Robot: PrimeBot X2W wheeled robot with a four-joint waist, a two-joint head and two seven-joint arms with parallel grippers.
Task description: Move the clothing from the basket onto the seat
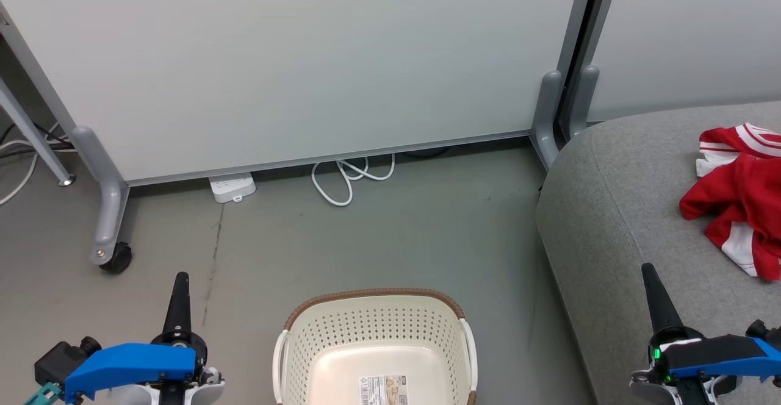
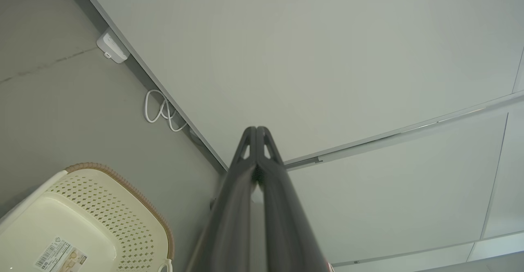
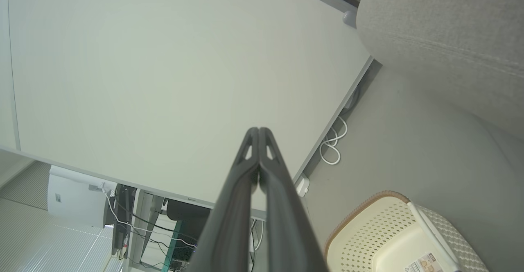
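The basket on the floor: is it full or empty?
Empty in the part shown: the basket shows a bare floor and printed label; the red clothing lies on the grey seat.

Bright, even, soft light, faint shadows, sharp focus; both wrist views bend straight lines near their edges.

A printed label (image 1: 382, 389) with a barcode lies on the floor of the basket (image 1: 372, 326); its print is too small to read. No other text shows.
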